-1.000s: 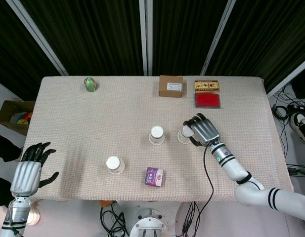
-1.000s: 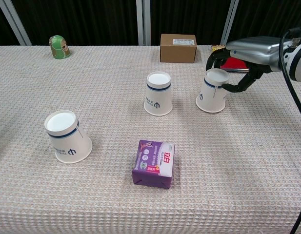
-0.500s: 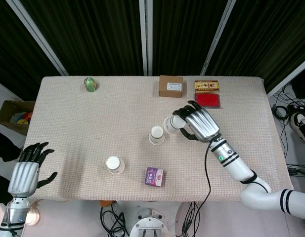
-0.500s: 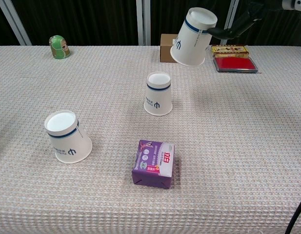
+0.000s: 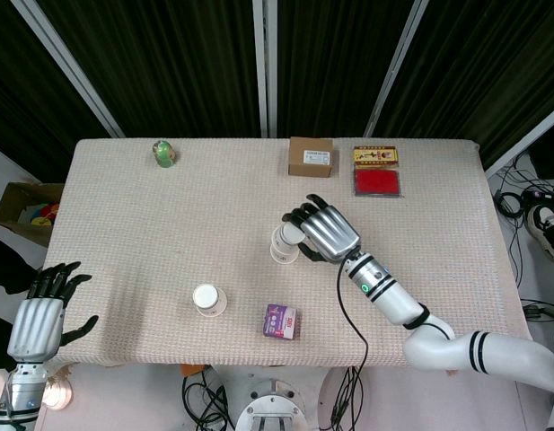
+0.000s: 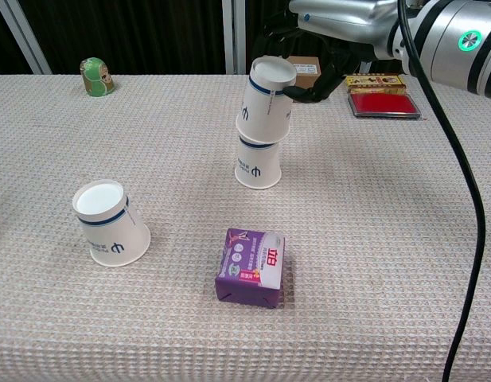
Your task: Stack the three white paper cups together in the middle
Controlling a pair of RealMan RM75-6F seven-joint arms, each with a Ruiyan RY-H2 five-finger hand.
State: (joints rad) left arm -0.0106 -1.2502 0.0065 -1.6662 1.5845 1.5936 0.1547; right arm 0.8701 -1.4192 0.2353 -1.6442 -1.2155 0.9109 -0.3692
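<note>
My right hand holds an upside-down white paper cup, slightly tilted, sitting over the top of the middle white cup at the table's centre. In the head view the held cup is partly hidden by the fingers. A third white cup stands upside down at the front left of the table. My left hand hangs open off the table's left front corner, holding nothing.
A purple packet lies in front of the middle cup. At the back edge are a brown box, a red case and a green can. A cardboard bin sits on the floor at left.
My right hand carried its cup leftward and brought it over the middle cup. My left hand stayed about where it was.
</note>
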